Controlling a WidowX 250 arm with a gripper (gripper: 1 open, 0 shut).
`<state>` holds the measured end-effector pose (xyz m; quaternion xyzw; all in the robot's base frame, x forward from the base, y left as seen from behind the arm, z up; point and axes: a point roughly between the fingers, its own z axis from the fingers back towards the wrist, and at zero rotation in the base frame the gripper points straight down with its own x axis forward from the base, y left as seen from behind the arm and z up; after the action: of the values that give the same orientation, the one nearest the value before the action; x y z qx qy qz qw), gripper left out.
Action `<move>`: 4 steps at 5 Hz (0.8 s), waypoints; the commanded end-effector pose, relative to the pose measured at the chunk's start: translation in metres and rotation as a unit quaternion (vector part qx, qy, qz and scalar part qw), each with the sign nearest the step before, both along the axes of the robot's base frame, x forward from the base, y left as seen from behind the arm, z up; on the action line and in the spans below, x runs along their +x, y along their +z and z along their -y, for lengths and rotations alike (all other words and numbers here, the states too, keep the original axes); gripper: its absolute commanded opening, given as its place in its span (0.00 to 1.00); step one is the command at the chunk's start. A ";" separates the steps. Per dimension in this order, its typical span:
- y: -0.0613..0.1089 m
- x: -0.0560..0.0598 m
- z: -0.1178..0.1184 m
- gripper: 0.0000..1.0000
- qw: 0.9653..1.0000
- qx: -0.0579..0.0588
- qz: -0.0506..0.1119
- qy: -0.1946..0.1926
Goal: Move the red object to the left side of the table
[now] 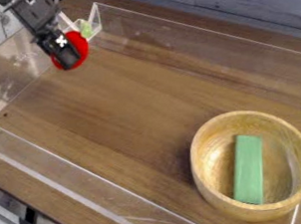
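At the far left corner of the desk (126,106), close to the clear acrylic wall (5,93), the gripper (56,43) is clamped around the red object (68,53). Well apart, near the right edge, a wooden bowl (209,138) contains a green block (250,168).

No text, label, brand, number or sign can be read anywhere in the view. The tabletop (126,106) shows only wood grain, its clear walls carry nothing but glare, and the wooden bowl (252,164) and the green block (250,167) inside it are plain. The red object (67,50) shows no marking, and the white mark on the claw (50,39) is too small and blurred to read.
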<state>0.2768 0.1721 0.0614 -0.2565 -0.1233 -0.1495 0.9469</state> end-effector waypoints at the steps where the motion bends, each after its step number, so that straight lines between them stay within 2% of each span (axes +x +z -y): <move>1: 0.028 0.006 -0.007 1.00 0.999 0.009 0.032 0.007; 3: 0.007 -0.014 -0.010 1.00 0.998 -0.001 0.018 -0.059; 4: -0.002 -0.016 -0.023 0.00 0.997 0.001 0.013 -0.080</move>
<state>0.2551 0.1868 0.0430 -0.2877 -0.0982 -0.2166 0.9277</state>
